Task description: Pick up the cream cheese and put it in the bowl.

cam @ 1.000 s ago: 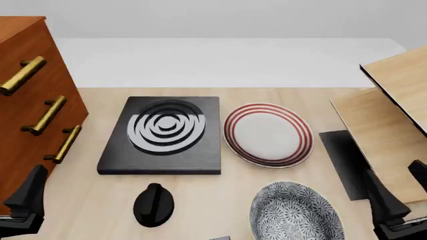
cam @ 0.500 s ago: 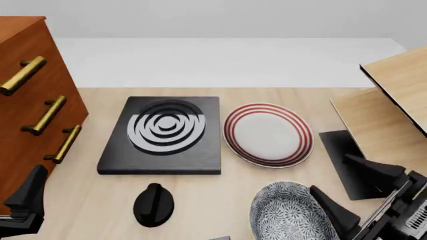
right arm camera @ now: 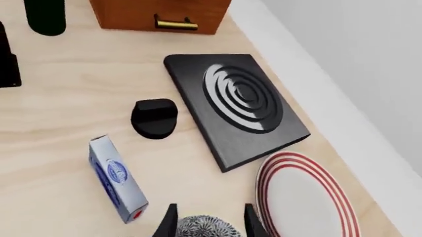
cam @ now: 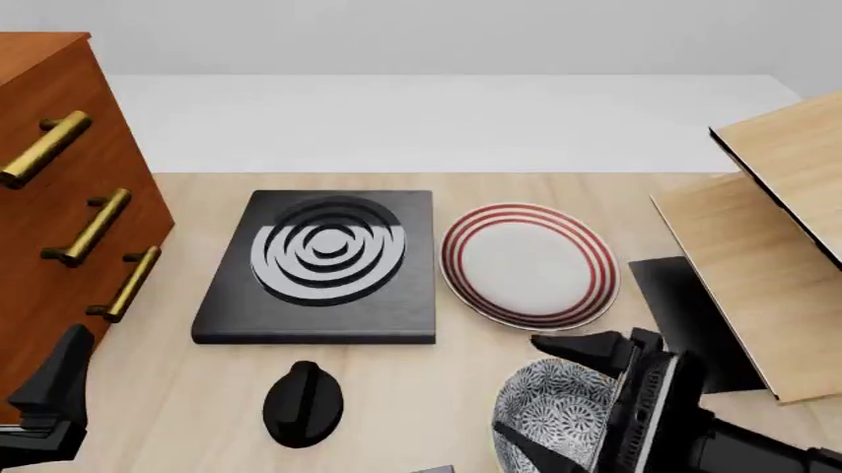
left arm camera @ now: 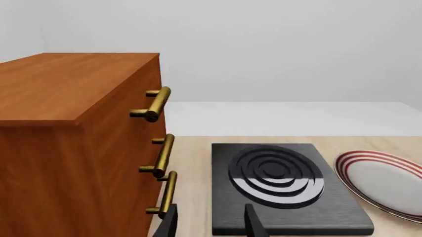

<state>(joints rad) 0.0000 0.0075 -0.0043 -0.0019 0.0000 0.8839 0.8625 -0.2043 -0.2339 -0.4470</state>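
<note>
The cream cheese [right arm camera: 117,177], a small silvery carton with blue ovals, lies on the wooden table in the right wrist view, beside the black knob [right arm camera: 153,117]. The speckled bowl [cam: 550,426] stands at the front of the table, right of centre; its rim [right arm camera: 203,228] shows between the right fingertips. My right gripper [cam: 553,399] hovers over the bowl, turned toward the left, open and empty. The carton lies ahead of it, apart from the fingers. At the front left, beside the cabinet, my left gripper [cam: 53,394] is open and empty [left arm camera: 211,227].
A wooden drawer cabinet [cam: 59,197] with brass handles fills the left side. The black stove plate [cam: 322,261] and the red-ringed white plate [cam: 529,264] lie mid-table, with the knob [cam: 303,402] in front. A slanted wooden board [cam: 776,236] rises at the right.
My right gripper has swung in from the table's right edge to above the bowl and turned to point left. The left arm has not moved.
</note>
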